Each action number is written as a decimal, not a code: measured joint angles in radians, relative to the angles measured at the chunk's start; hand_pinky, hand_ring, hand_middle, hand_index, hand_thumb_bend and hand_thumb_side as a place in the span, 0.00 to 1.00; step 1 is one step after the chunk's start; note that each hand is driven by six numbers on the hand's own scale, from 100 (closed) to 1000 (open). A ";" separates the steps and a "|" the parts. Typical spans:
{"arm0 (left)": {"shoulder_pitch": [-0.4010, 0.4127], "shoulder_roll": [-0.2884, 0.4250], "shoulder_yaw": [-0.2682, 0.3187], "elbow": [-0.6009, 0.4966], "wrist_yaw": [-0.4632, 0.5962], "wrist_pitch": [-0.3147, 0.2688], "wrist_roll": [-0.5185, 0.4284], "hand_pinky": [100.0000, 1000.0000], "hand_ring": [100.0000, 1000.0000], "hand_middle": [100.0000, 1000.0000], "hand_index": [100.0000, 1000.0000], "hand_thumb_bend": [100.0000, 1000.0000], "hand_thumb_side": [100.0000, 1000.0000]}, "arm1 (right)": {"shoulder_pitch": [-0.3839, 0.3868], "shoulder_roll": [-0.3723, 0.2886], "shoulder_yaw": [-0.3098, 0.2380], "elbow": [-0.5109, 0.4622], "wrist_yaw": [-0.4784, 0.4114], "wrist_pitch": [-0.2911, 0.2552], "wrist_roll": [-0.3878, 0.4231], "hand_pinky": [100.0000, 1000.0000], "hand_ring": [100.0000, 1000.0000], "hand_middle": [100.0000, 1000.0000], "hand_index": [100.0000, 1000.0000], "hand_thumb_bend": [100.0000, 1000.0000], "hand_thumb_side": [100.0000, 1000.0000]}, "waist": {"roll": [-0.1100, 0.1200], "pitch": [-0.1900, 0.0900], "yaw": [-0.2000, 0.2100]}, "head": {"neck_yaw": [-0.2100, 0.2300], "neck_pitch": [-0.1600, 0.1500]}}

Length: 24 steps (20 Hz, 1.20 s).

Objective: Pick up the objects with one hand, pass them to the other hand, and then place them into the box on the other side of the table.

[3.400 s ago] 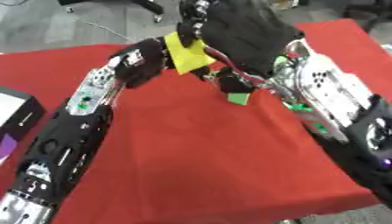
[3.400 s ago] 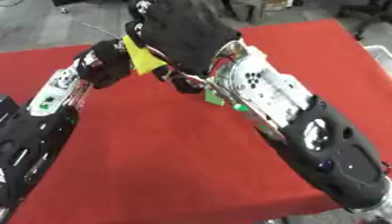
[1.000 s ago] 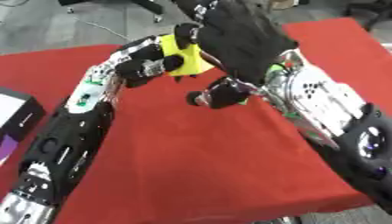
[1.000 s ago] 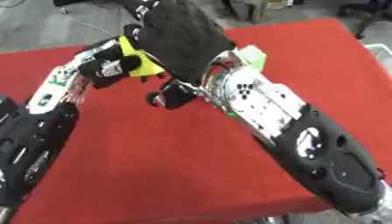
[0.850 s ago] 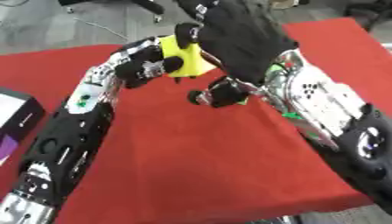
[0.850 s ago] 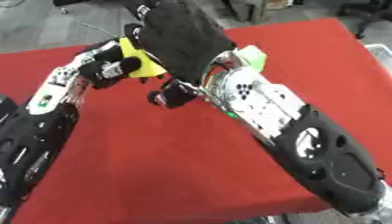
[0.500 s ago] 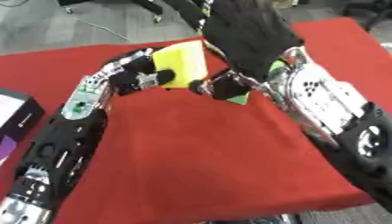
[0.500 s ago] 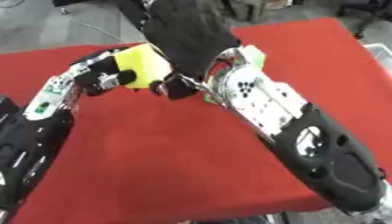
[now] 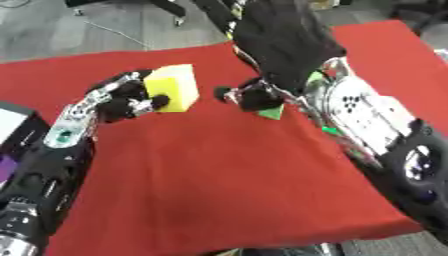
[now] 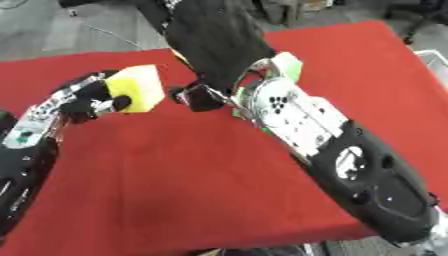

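A yellow block (image 9: 172, 87) is held above the red table (image 9: 219, 190) at the upper left, with my left hand (image 9: 127, 98) shut on it, fingers behind it and thumb at its lower edge. My right hand (image 9: 252, 96) hangs a short way to the block's right, apart from it, fingers loosely bent and holding nothing. Its silver and black forearm comes in from the lower right. A small green shape (image 9: 271, 113) shows just under the right hand; I cannot make out what it is.
A box (image 9: 16, 125) with a white top and something purple (image 9: 5, 167) in it stands at the table's left edge. A white rim (image 10: 436, 57) shows at the far right edge. My right arm (image 10: 350, 165) covers the table's right side.
The yellow block was between both hands; now only the left hand has it and has carried it left and down. The right hand has let go and stands apart.
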 measured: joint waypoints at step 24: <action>0.216 0.638 0.085 0.480 -1.244 -0.498 1.213 0.61 0.43 0.32 0.59 0.62 0.00 | 0.057 -0.058 0.008 0.000 -0.010 0.042 0.120 0.00 0.84 0.93 1.00 0.54 0.35 | 0.046 -0.037 -0.007 | 0.250 0.000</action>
